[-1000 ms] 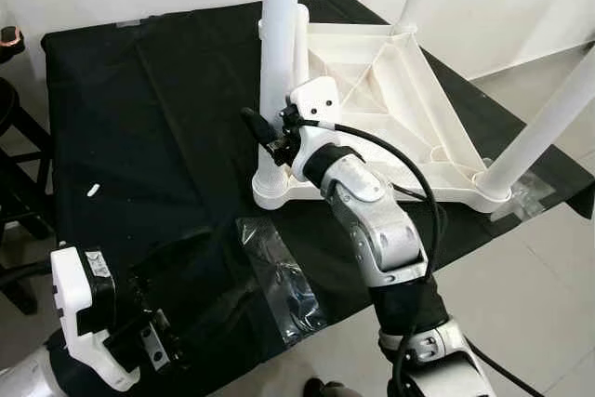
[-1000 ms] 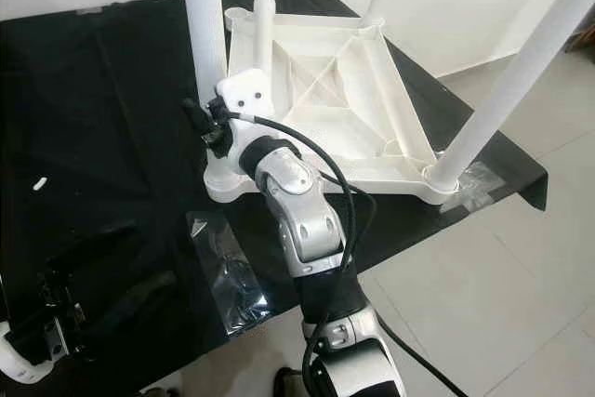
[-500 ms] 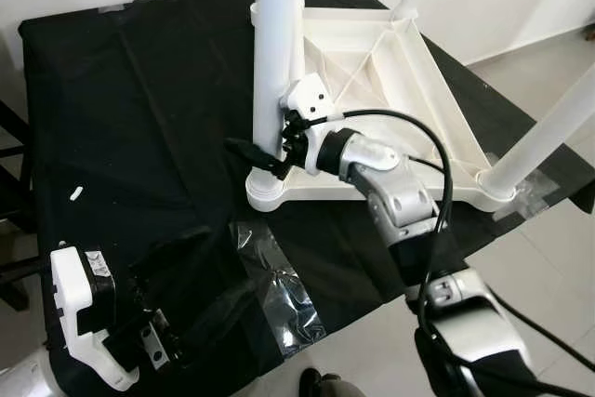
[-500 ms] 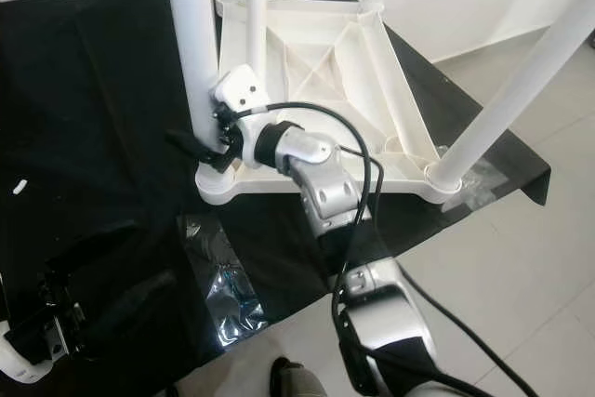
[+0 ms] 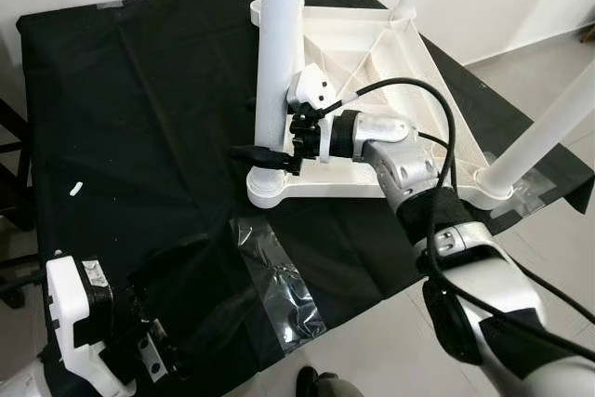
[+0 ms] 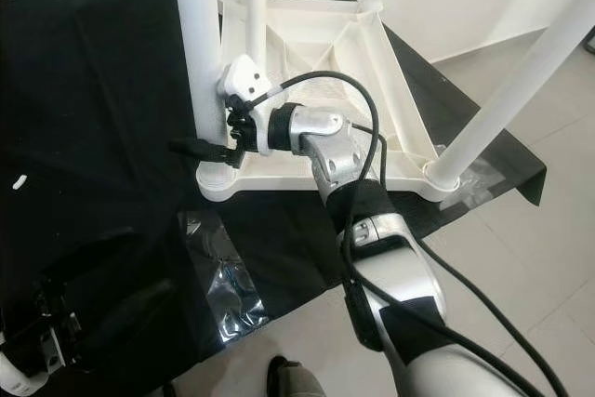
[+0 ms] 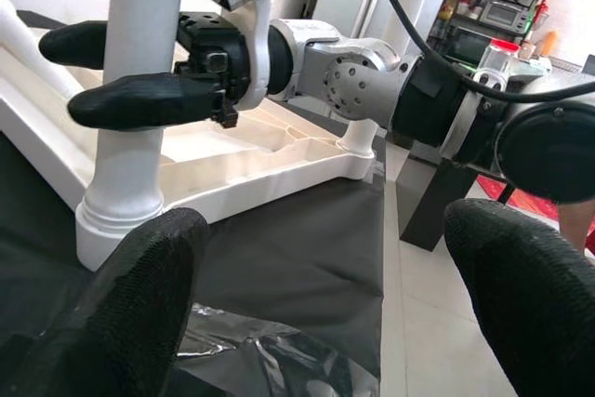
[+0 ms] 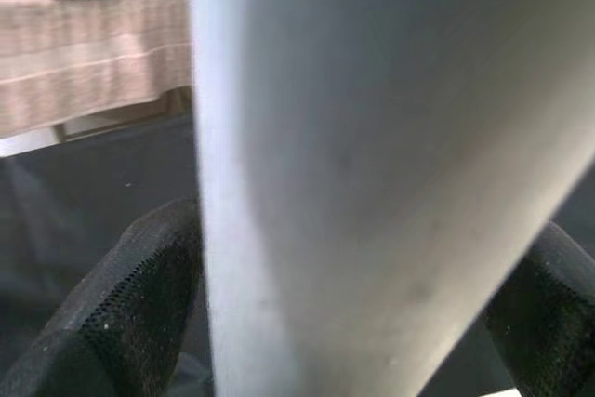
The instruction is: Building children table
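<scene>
Left gripper point(image 5: 153, 346) hangs low at the near edge of the black cloth point(image 5: 139, 118), fingers spread, holding nothing. Right gripper point(image 5: 270, 151) straddles the near table leg point(image 5: 277, 62) low by its socket, fingers either side. The upturned tabletop point(image 5: 372, 72) lies on the cloth beyond. Leg-seating step, probably; next needs a firm twist or push down.
</scene>
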Tool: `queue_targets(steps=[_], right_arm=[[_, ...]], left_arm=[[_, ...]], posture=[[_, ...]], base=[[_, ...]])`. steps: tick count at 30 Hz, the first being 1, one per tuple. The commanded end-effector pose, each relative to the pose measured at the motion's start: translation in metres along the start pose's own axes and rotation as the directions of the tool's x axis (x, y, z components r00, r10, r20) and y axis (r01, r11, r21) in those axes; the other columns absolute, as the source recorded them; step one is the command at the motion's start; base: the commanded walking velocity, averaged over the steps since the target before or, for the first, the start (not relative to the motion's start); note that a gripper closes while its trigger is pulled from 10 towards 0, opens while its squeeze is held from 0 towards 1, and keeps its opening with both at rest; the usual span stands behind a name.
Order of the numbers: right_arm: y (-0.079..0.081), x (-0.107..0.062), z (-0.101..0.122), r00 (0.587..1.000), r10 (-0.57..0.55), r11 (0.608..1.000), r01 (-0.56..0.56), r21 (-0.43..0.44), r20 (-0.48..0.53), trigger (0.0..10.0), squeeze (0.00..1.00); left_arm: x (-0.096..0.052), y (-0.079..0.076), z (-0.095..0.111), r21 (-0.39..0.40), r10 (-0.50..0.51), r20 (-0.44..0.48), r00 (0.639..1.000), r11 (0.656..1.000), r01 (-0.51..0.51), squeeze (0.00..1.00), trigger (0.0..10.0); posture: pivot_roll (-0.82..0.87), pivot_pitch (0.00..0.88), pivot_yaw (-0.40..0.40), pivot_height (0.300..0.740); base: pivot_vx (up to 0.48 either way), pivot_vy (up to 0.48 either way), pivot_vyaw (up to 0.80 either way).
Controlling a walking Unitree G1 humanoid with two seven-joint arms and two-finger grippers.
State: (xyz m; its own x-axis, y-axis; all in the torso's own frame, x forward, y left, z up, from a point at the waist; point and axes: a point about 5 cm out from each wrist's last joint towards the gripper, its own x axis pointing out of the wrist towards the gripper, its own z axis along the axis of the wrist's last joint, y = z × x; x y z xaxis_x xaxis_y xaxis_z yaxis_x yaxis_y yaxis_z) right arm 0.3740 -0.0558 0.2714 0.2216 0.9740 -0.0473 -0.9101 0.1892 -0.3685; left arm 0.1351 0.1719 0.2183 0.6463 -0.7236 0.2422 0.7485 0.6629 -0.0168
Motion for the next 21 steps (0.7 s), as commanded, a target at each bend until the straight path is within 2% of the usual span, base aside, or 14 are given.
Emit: queue_targets(steps=[1,7,12,14,16,17,18,19,20,21], right_arm=[[-0.001,-0.004,0.000,1.000,0.023,1.000,-0.023,-0.004,0.011,0.0,0.00],[-0.002,-0.005,-0.001,0.997,0.077,0.997,-0.077,0.007,0.031,0.0,0.00],[-0.003,-0.006,-0.003,0.998,0.048,0.999,-0.049,0.021,0.048,0.0,0.00],[-0.005,-0.008,-0.006,0.998,-0.001,0.999,-0.002,0.039,0.065,0.0,0.00],[-0.006,-0.007,-0.018,0.985,-0.167,0.983,0.162,0.089,0.049,0.0,0.00],[-0.006,-0.007,-0.018,0.985,-0.167,0.983,0.162,0.089,0.049,0.0,0.00],[-0.005,-0.005,-0.026,0.961,-0.274,0.954,0.268,0.137,0.029,0.0,0.00],[0.001,0.000,-0.040,0.880,-0.475,0.859,0.470,0.201,-0.026,0.0,0.00],[0.001,0.000,-0.040,0.880,-0.475,0.859,0.470,0.201,-0.026,0.0,0.00],[0.005,0.001,-0.049,0.798,-0.598,0.767,0.597,0.234,-0.076,0.0,0.00]], left_arm=[[-0.001,-0.003,0.001,0.007,-0.006,-0.018,1.000,1.000,0.007,0.00,10.0],[-0.002,-0.003,0.002,0.008,-0.001,-0.022,1.000,1.000,0.001,0.00,10.0],[-0.002,-0.003,0.002,0.007,0.000,-0.022,1.000,1.000,0.001,0.00,10.0],[-0.002,-0.003,0.001,0.007,-0.001,-0.021,1.000,1.000,0.001,0.00,10.0],[-0.001,-0.003,0.001,0.006,-0.003,-0.018,1.000,1.000,0.003,0.00,10.0],[-0.001,-0.003,0.001,0.006,-0.003,-0.018,1.000,1.000,0.003,0.00,10.0],[-0.001,-0.003,0.001,0.006,-0.003,-0.017,1.000,1.000,0.003,0.00,10.0],[-0.001,-0.003,0.001,0.005,-0.003,-0.017,1.000,1.000,0.003,0.00,10.0],[-0.001,-0.003,0.001,0.005,-0.003,-0.017,1.000,1.000,0.003,0.00,10.0],[-0.001,-0.003,0.001,0.005,-0.003,-0.017,1.000,1.000,0.003,0.00,10.0]], posture=[[0.21,0.271,-0.136,0.740],[0.21,0.275,-0.137,0.740],[0.20,0.270,-0.139,0.740],[0.20,0.270,-0.139,0.740],[0.18,0.266,-0.143,0.740],[0.18,0.266,-0.143,0.740],[0.18,0.266,-0.142,0.740],[0.18,0.266,-0.142,0.740],[0.18,0.266,-0.142,0.740],[0.18,0.267,-0.141,0.740]], base=[[0.000,0.000,0.00],[0.000,0.000,0.00],[0.000,0.000,0.00],[0.000,0.000,0.00],[0.000,0.000,0.00],[0.000,0.000,0.00],[0.000,0.000,0.00],[0.000,0.000,0.00],[0.000,0.000,0.00],[0.000,0.000,0.00]])
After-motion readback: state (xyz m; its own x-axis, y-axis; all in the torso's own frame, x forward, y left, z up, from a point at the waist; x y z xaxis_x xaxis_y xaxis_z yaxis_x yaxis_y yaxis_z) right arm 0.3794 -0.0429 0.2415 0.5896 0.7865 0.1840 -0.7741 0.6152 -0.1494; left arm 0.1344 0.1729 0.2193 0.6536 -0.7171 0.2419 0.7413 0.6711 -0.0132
